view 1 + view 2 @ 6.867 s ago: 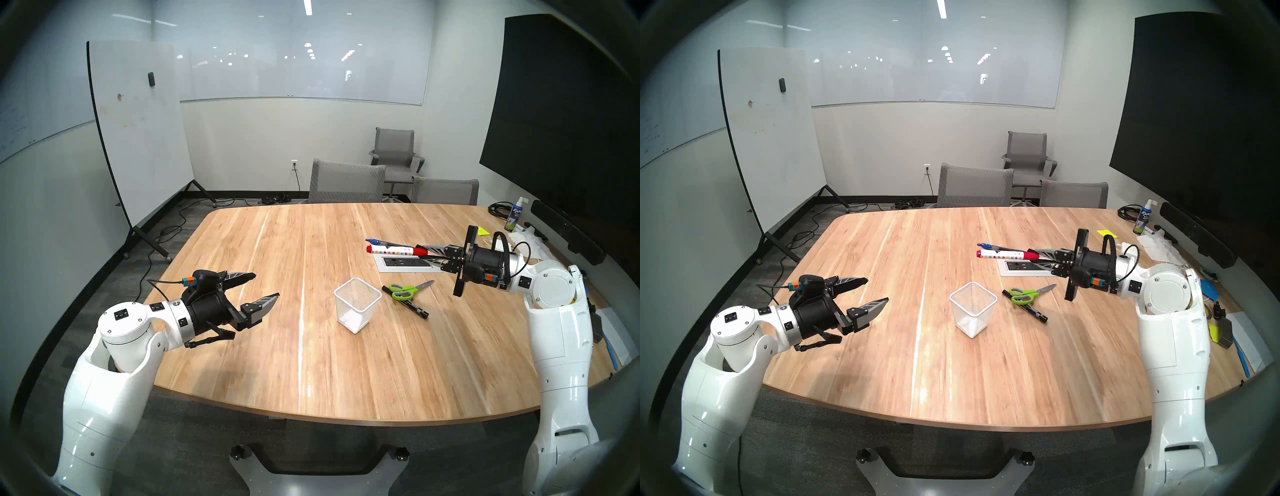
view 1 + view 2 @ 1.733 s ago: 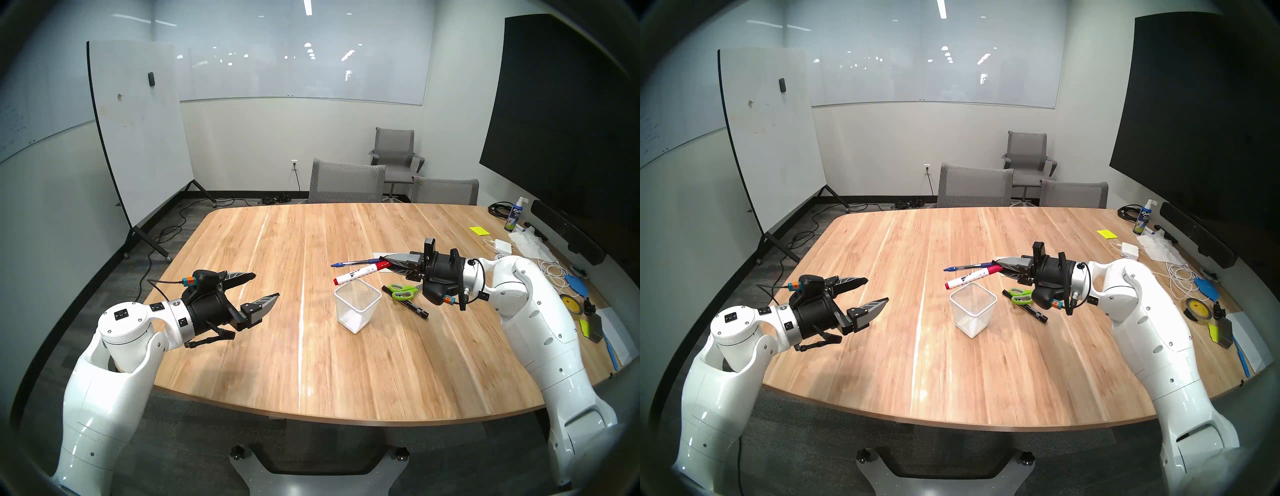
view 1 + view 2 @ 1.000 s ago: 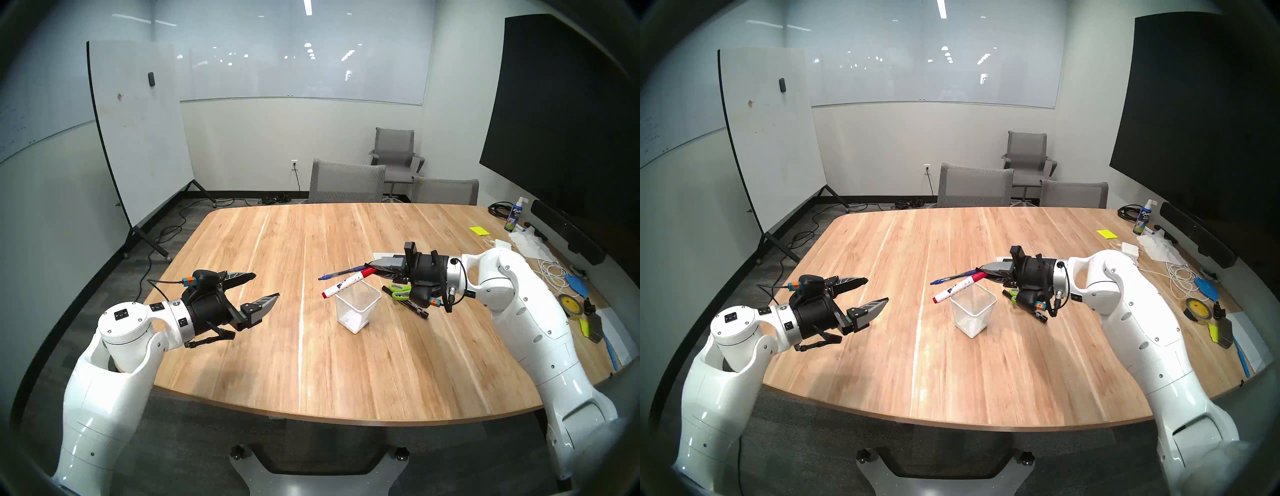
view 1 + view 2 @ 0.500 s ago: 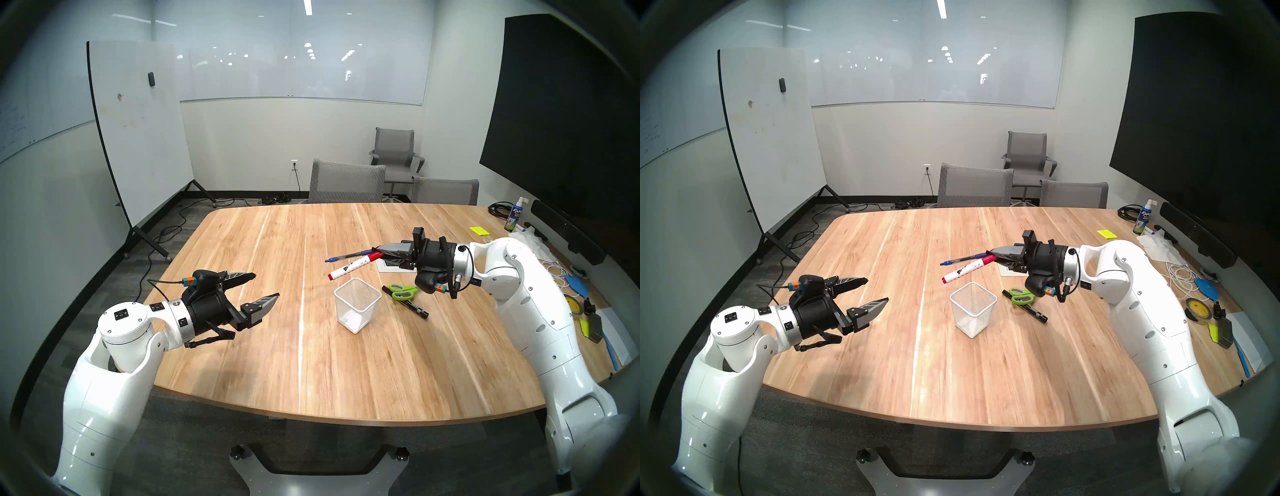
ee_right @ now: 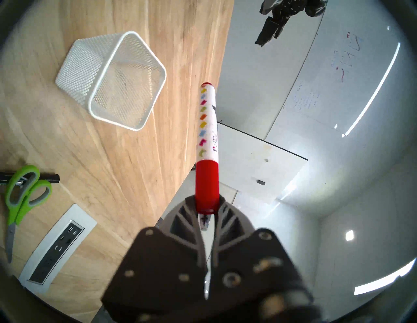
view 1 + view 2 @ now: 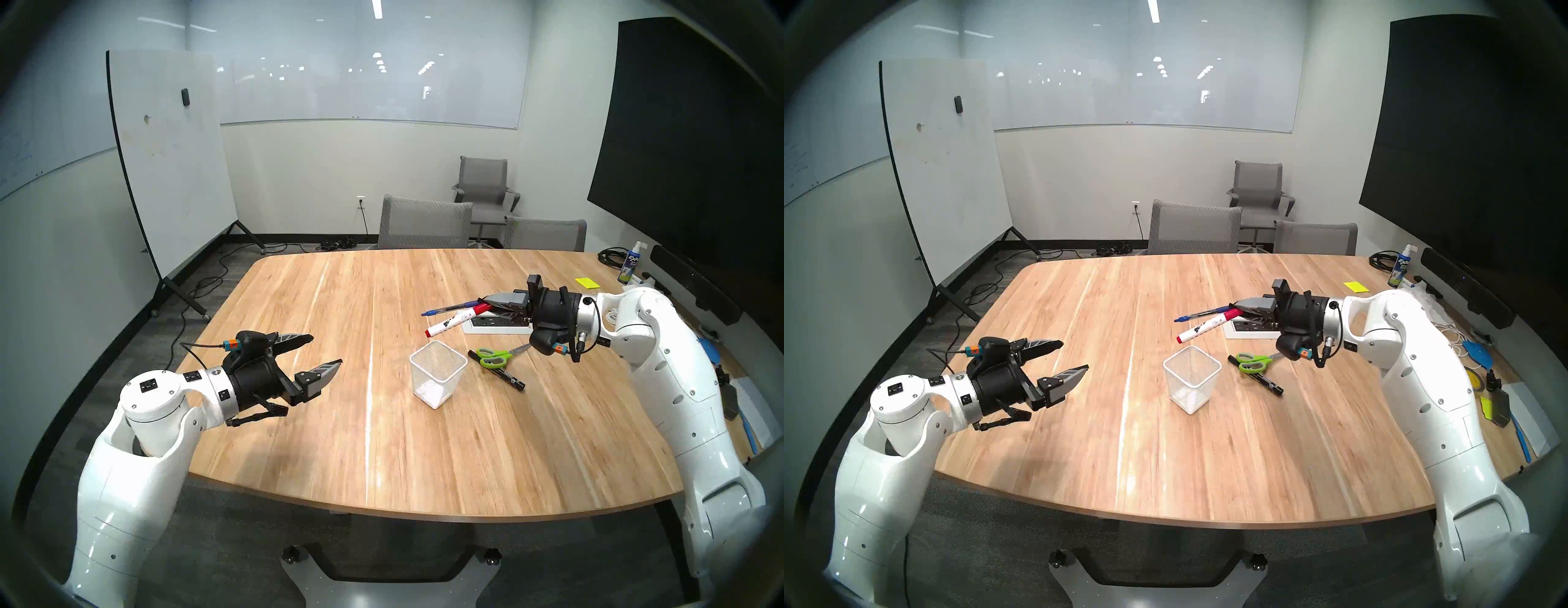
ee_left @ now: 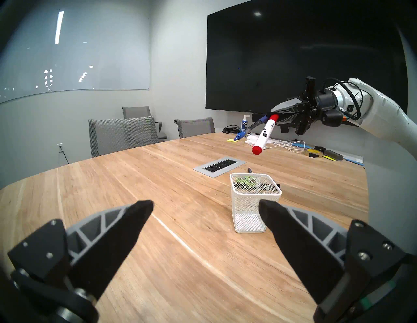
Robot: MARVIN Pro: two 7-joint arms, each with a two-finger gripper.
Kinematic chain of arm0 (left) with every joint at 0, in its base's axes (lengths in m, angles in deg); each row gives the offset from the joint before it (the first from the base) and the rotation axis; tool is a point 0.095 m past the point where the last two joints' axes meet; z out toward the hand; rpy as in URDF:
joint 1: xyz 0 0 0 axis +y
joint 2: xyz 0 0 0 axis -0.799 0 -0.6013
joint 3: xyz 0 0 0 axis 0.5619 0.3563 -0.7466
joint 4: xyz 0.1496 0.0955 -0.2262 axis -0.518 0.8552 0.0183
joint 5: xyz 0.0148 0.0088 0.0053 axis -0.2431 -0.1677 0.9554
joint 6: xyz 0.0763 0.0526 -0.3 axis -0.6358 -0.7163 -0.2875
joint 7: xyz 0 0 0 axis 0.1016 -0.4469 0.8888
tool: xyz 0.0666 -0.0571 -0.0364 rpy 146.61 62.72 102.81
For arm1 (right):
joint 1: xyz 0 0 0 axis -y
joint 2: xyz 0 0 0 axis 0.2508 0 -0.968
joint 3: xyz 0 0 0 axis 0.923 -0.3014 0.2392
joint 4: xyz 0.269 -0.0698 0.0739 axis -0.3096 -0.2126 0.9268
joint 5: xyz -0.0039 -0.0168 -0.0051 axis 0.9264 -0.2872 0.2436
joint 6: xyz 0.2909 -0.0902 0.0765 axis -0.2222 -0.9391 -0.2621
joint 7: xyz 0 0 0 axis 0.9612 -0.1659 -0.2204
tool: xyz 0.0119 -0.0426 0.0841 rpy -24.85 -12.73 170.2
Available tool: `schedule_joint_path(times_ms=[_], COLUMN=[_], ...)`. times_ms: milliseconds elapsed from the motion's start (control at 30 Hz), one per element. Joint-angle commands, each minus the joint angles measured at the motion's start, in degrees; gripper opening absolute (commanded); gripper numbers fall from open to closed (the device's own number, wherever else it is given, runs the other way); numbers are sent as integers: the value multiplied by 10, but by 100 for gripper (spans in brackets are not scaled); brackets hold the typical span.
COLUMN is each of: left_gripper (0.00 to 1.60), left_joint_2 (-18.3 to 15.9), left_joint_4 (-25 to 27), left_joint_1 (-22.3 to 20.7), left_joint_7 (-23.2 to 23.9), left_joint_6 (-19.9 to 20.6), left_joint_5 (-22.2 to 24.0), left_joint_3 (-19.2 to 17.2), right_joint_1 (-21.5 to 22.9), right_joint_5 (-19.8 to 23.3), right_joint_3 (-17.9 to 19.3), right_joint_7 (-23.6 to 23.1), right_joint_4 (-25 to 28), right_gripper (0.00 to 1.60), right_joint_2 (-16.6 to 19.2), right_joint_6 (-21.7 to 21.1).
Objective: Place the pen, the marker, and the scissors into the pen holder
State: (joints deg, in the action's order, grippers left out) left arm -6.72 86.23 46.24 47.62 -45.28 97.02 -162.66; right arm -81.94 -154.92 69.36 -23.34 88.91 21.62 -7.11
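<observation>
My right gripper (image 6: 488, 302) is shut on two things at once: the thick white marker (image 6: 452, 321) by its red cap, and the slim blue pen (image 6: 445, 308). Both stick out to the left in the air, behind and to the right of the white mesh pen holder (image 6: 438, 373), which stands upright with nothing in it. In the right wrist view the marker (image 5: 207, 135) points past the holder (image 5: 108, 79). The green scissors (image 6: 494, 357) lie over a black marker (image 6: 505, 375) just right of the holder. My left gripper (image 6: 326, 350) hovers open and holds nothing, far to the left.
A power outlet panel (image 6: 496, 323) is set into the table under my right gripper. A spray bottle (image 6: 632, 263), cables and tape lie along the table's right edge. Grey chairs (image 6: 424, 223) stand behind the table, and a whiteboard on a stand (image 6: 169, 161) is at the left.
My right gripper, still holding the pen and marker, has moved left toward the holder, then drawn partway back to the right, away from the holder's far rim. The left arm has not moved.
</observation>
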Motion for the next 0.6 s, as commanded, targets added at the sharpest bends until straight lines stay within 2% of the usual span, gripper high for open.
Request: schedule_joint_path(times_ms=[0,167,567], left_gripper=[160,160,160], left_joint_2=[-1,-1,-1], left_joint_4=[9,9,9], left_joint_1=[-1,-1,-1], left_joint_7=[0,0,0], left_joint_6=[0,0,0], left_joint_5=[0,0,0], left_joint_3=[-1,-1,-1], right_joint_1=[23,32,36], right_joint_5=[-31,-54,-62], right_joint_3=[-13,-25,-34], right_joint_7=[14,21,37], right_joint_4=[8,4,-4], right_gripper=[0,0,0], right_joint_2=[8,14,40], right_joint_6=[-1,-1,-1])
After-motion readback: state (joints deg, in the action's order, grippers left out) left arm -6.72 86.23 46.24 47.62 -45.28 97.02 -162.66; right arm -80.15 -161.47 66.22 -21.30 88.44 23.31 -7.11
